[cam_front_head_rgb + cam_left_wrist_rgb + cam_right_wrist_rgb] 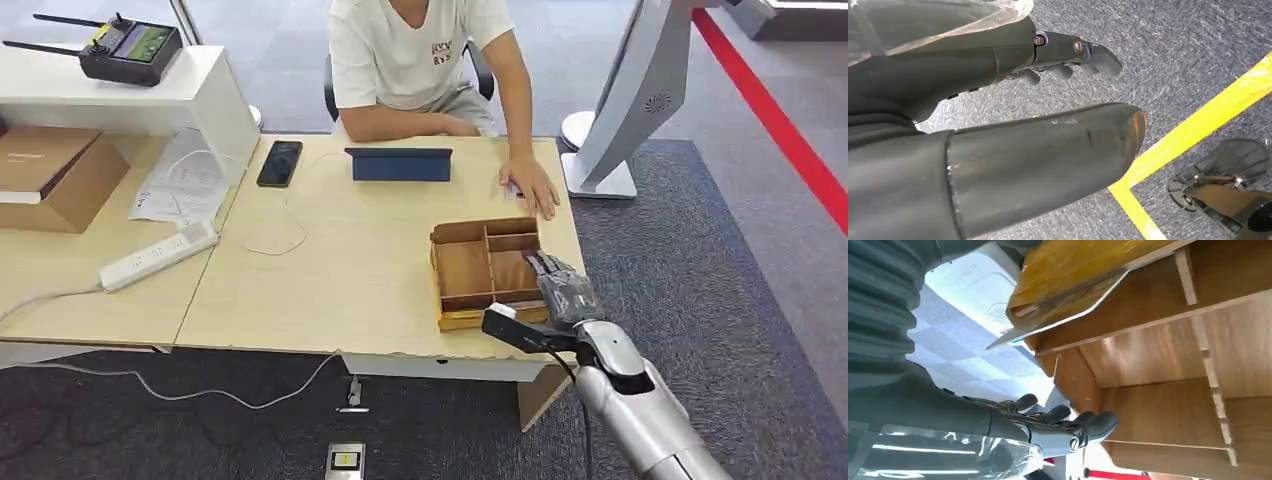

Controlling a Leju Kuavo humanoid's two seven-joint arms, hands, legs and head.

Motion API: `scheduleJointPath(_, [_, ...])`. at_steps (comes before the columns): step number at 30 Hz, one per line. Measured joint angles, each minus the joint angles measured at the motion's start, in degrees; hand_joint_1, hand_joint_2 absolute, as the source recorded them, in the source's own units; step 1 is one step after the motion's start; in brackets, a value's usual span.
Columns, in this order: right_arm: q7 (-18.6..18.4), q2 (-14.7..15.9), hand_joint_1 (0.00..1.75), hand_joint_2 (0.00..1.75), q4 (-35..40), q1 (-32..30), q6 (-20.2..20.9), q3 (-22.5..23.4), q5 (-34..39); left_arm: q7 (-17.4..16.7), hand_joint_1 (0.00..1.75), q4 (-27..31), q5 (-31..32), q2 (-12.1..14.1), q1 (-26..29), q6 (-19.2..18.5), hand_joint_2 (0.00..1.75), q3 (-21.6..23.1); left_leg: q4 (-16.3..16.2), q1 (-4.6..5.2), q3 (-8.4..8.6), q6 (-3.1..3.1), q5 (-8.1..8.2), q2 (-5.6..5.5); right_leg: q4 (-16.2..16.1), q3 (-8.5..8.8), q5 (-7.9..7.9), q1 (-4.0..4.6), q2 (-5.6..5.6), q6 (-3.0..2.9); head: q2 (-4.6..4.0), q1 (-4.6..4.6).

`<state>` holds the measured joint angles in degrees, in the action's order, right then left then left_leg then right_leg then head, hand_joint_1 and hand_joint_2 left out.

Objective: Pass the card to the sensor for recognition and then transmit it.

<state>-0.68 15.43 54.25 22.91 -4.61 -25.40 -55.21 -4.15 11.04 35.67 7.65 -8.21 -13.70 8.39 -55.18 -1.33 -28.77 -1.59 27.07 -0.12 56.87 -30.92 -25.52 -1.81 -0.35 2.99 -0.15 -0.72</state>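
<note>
The right hand is hovering unclenched, holding nothing, over the brown wooden divided tray. The thin, pale, glossy card is leaning on a tray wall just beyond its fingertips. Looks stiff, light and slippery, so I'd pinch the raised edge. The left hand is dangling loose over carpet.

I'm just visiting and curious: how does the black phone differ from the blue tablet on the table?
The phone is black, small and lies flat near the table's left side. The tablet is blue, wider and sits right in front of the seated person. Both rest on the same light wooden table, untouched by the right hand.
</note>
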Motion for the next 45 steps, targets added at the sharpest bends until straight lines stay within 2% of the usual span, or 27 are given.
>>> scheduleJointPath(34, [1.27, -0.22, 0.0, 1.75, 0.24, -0.05, 0.81, 0.0, -0.15, 0.15, 0.0, 0.0, 0.48, -0.24, -0.07, 0.15, 0.0, 0.0, 0.0, 0.0, -0.01, 0.0, 0.0, -0.01, 0.0, 0.01, 0.0, 0.0, 0.0, 0.0, 0.0, 0.0])
scheduleJointPath(35, [1.62, -0.24, 0.84, 1.75, 0.24, 0.02, 0.79, 0.0, -0.02, 0.17, 0.0, 0.0, 0.48, -0.24, -0.05, 0.15, 0.0, 0.02, 0.0, 0.0, -0.01, 0.0, 0.0, -0.01, 0.0, 0.01, 0.0, 0.0, 0.0, 0.0, 0.0, 0.0])
scheduleJointPath(36, [2.27, -0.28, 1.4, 1.75, 0.24, 0.15, 0.83, 0.0, 0.41, 0.26, 0.0, 0.0, 0.5, -0.24, -0.05, 0.15, 0.0, 0.02, 0.0, 0.0, -0.01, 0.0, 0.0, -0.01, 0.0, 0.01, 0.0, 0.0, 0.0, 0.0, 0.0, 0.0])
scheduleJointPath(38, [2.34, -0.42, 1.26, 1.75, 0.24, 0.23, 0.85, 0.04, 0.7, 0.31, 0.0, 0.0, 0.57, -0.24, -0.05, 0.15, 0.0, 0.0, 0.0, 0.0, -0.01, 0.0, 0.0, -0.01, 0.0, 0.01, 0.0, 0.0, 0.0, 0.0, 0.0, 0.0])
scheduleJointPath(39, [2.36, -0.46, 1.26, 1.75, 0.24, 0.29, 0.85, 0.04, 0.77, 0.31, 0.0, 0.0, 0.66, -0.26, -0.05, 0.15, 0.0, 0.0, 0.0, 0.0, -0.01, 0.0, 0.0, -0.01, 0.0, 0.01, 0.0, 0.0, 0.0, 0.0, 0.0, 0.0])
scheduleJointPath(40, [2.38, -0.48, 0.94, 1.75, 0.24, 0.32, 0.87, 0.04, 0.83, 0.31, 0.0, 0.0, 0.7, -0.26, -0.05, 0.15, 0.0, 0.0, 0.0, 0.0, -0.01, 0.0, 0.0, -0.01, 0.0, 0.01, 0.0, 0.0, 0.0, 0.0, 0.0, 0.0])
scheduleJointPath(45, [2.4, -0.52, 0.96, 1.75, 0.24, 0.44, 0.87, 0.13, 0.85, 0.31, 0.0, 0.0, 0.83, -0.26, -0.05, 0.15, 0.0, 0.02, 0.0, 0.0, -0.01, 0.0, 0.0, -0.01, 0.0, 0.01, 0.0, 0.0, 0.0, 0.0, 0.0, -0.02])
